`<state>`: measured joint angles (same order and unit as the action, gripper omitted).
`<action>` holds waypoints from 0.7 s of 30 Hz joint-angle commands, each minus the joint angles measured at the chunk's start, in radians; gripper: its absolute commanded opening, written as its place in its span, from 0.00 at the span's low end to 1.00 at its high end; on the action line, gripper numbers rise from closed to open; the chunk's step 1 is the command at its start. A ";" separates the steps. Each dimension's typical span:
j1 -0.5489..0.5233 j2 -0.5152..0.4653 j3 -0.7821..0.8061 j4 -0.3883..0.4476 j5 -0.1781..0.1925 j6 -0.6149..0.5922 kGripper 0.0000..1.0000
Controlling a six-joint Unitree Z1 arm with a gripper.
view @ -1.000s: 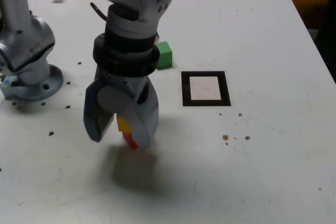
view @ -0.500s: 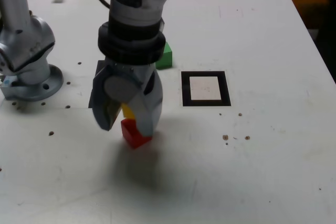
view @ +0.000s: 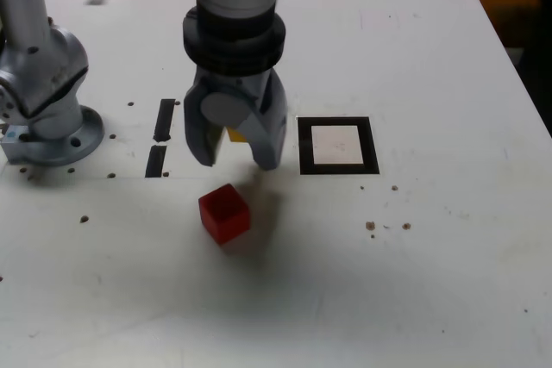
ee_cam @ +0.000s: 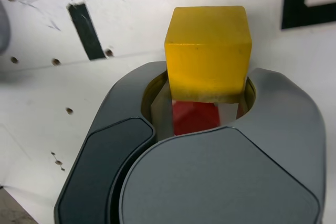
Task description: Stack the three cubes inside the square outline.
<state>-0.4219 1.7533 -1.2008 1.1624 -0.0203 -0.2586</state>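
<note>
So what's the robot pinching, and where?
The solid yellow cube, held by two opposite sides, near the end nearer the pincer's palm.

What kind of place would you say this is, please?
Probably a robotics lab or test bench: a robot gripper holds a yellow cube above a pale, marked tabletop bearing a black square outline.

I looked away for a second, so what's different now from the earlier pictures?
The gripper has carried the yellow block away from the red block, up and to the exterior view's right. Its grip was already closed on it. The red block and the square outline stayed put.
</note>
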 commanded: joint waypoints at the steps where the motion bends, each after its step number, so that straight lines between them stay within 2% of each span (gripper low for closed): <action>1: 0.007 -0.006 0.019 -0.014 -0.006 0.002 0.28; 10: 0.024 0.001 0.104 -0.104 -0.060 0.024 0.30; 21: 0.042 -0.005 0.165 -0.155 -0.067 0.042 0.35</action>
<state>-0.3823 1.7547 -1.0393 1.0100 -0.0880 -0.2186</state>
